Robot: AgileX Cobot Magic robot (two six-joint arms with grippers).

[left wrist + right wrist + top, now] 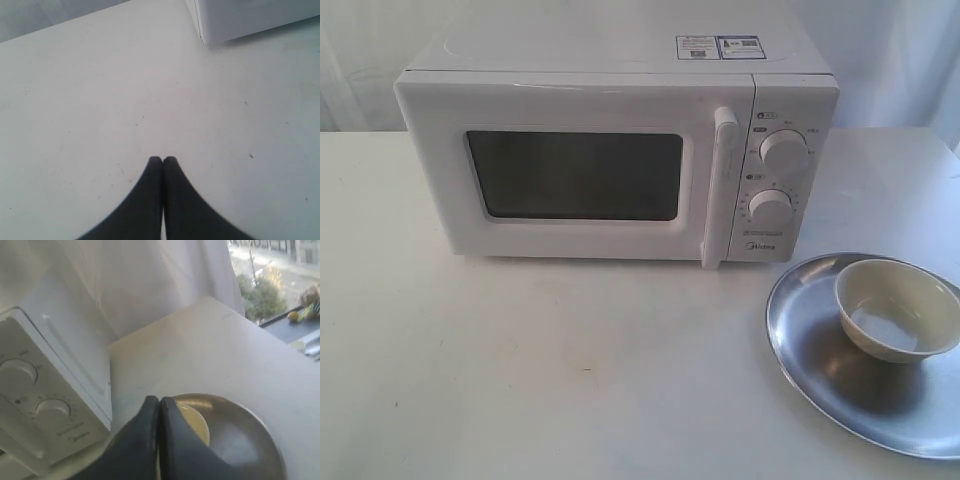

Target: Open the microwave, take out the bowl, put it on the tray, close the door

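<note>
The left claw (162, 161) has its two dark fingers pressed tip to tip with nothing between them. It hangs over bare white worktop (90, 115). Ahead of it and off to one side, well apart, a lower corner of the microwave (250, 20) stands on that worktop.

The right claw (159, 401) is also pinched together and holds nothing. Just beyond its tips sits the bowl (196, 424), partly hidden by the fingers. It is small, round and cream-white, with plain smooth sides and nothing inside. It rests upright in the tray (245, 440), a large, shallow, round metal plate with a raised rim and a brushed silver sheen that mirrors the bowl's shadow. The bowl sits toward one edge of the tray rather than at its middle.

To one side of this claw, near it, stands the microwave's control panel with two round white dials (52, 409), one above the other. The oven is a white box with stickers (720, 47) on its top. The door (570, 170) is closed flush against the body. Its dark rectangular window (575, 175) shows nothing behind it, and its vertical white bar handle (722, 190) runs just beside the dials. The tray lies on the worktop in front of the dial end of the oven, close to it but apart from it.
</note>
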